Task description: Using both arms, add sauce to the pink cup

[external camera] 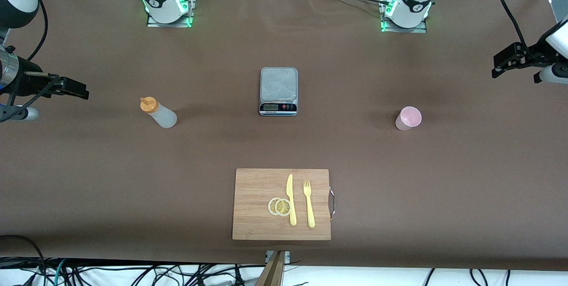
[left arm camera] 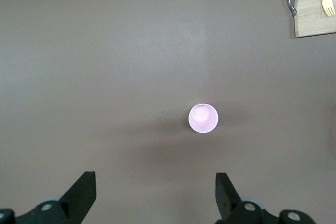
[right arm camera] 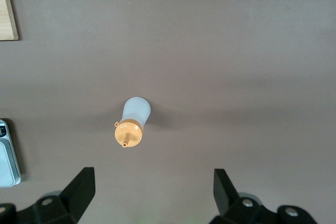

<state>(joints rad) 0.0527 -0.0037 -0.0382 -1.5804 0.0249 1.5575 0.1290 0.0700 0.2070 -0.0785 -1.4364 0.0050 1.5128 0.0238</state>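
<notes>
The sauce bottle (external camera: pixel 158 113), translucent white with an orange nozzle cap, stands upright on the brown table toward the right arm's end. It also shows in the right wrist view (right arm camera: pixel 134 124). The pink cup (external camera: pixel 408 118) stands upright toward the left arm's end and looks empty in the left wrist view (left arm camera: pixel 203 118). My right gripper (external camera: pixel 82 90) (right arm camera: pixel 154 192) is open and empty, high over the table's right-arm end, apart from the bottle. My left gripper (external camera: pixel 496 66) (left arm camera: pixel 155 192) is open and empty, high over the left-arm end, apart from the cup.
A grey kitchen scale (external camera: pixel 278 91) sits mid-table between bottle and cup. A wooden cutting board (external camera: pixel 257 188) lies nearer the front camera, with a yellow knife (external camera: pixel 290 199), a yellow fork (external camera: pixel 309 203) and lemon slices (external camera: pixel 279 206) on it.
</notes>
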